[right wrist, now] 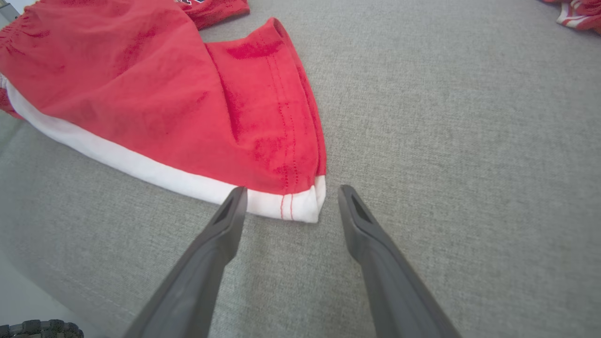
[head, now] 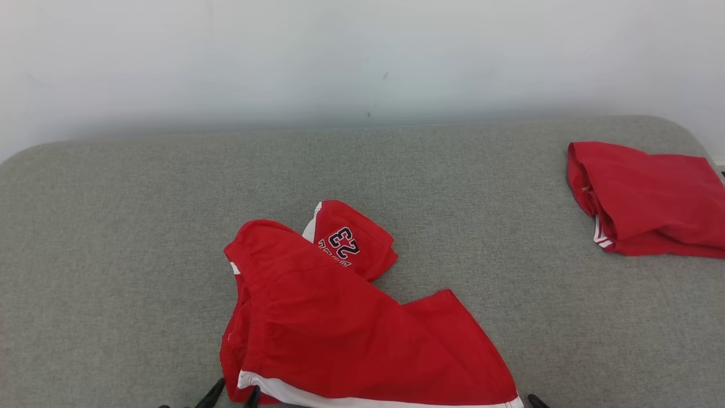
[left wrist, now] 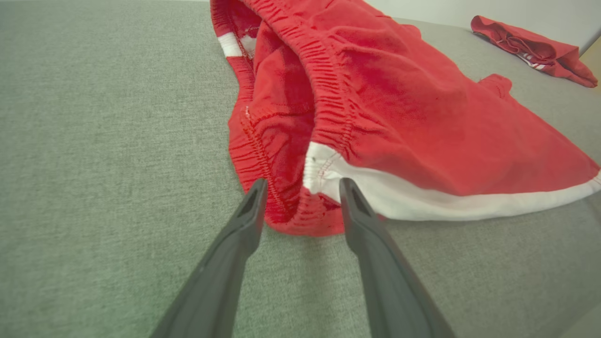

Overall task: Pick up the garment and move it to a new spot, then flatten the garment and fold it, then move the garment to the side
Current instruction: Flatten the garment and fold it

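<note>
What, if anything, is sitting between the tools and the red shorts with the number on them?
Nothing visible. The left tool stands open at the waistband corner of the red shorts, and the right tool stands open at their white-trimmed leg hem. The other red garment lies far off to the right.

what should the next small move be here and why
Probably close both grippers on the cloth: they stand open at the near edge of the shorts, which lie bunched with the leg printed 23 crooked.
</note>
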{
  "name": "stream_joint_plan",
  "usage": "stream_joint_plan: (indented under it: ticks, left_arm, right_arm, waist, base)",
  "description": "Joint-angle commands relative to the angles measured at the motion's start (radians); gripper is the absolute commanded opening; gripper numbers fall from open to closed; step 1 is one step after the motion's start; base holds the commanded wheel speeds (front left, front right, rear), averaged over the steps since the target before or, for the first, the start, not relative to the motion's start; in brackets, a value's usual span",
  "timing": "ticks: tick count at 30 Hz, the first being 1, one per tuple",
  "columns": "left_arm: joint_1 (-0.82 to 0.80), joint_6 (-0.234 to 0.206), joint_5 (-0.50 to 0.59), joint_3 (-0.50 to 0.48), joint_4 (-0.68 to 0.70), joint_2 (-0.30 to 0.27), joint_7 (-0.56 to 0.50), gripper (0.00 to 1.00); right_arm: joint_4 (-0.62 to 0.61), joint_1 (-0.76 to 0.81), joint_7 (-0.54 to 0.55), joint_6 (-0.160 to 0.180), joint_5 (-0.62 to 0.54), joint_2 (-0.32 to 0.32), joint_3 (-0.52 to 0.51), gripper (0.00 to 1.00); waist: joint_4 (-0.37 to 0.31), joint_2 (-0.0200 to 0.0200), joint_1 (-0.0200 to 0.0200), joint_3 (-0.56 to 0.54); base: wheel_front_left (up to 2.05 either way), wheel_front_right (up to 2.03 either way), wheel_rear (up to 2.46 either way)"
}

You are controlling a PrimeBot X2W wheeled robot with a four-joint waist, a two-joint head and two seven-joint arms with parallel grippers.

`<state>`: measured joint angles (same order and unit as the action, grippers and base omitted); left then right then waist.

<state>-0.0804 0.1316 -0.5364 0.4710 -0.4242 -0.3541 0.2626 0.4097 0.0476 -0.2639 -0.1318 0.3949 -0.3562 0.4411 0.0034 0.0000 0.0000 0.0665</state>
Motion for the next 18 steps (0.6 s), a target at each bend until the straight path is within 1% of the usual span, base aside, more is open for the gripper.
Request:
stream_joint_plan:
  ticks: [1,3,6,12,15,17,18]
  left_arm:
    - [0.017,-0.002,0.012,-0.004,0.007,-0.002,0.002,1.00]
    - [0.014,-0.002,0.015,-0.006,0.009,-0.007,0.002,1.00]
    - [0.005,-0.002,0.019,-0.004,0.008,-0.010,0.002,1.00]
    - [-0.027,-0.002,0.019,0.029,-0.005,-0.015,0.002,1.00]
    - [-0.040,-0.002,0.007,0.055,-0.022,-0.012,0.002,1.00]
    - [-0.053,-0.002,-0.021,0.074,-0.041,-0.005,0.002,1.00]
    - [-0.063,-0.002,-0.031,0.087,-0.052,-0.005,0.002,0.55]
  right_arm:
    - [-0.001,0.012,0.000,0.003,-0.009,-0.011,0.008,1.00]
    - [0.001,0.006,0.000,0.003,-0.022,-0.023,0.012,1.00]
    - [0.001,-0.005,0.000,0.003,-0.029,-0.024,0.019,1.00]
    - [0.009,-0.032,0.000,0.003,-0.045,-0.034,0.049,1.00]
    - [0.017,-0.044,0.000,0.003,-0.048,-0.040,0.056,1.00]
    - [0.024,-0.051,0.000,0.003,-0.046,-0.038,0.062,1.00]
    - [0.029,-0.054,0.000,0.003,-0.044,-0.037,0.066,0.45]
  waist:
    - [0.002,0.0000,0.0000,0.003]
    - [0.003,0.0000,0.0000,0.008]
    - [0.003,0.0000,0.0000,0.012]
    - [0.000,0.0000,0.0000,0.022]
    - [0.002,0.0000,0.0000,0.025]
    - [0.003,0.0000,0.0000,0.027]
    - [0.003,0.0000,0.0000,0.027]
  base:
    - [0.00,0.00,0.00]
    - [0.00,0.00,0.00]
    - [0.00,0.00,0.00]
    - [0.00,0.00,0.00]
    - [0.00,0.00,0.00]
    - [0.00,0.00,0.00]
    - [0.00,0.00,0.00]
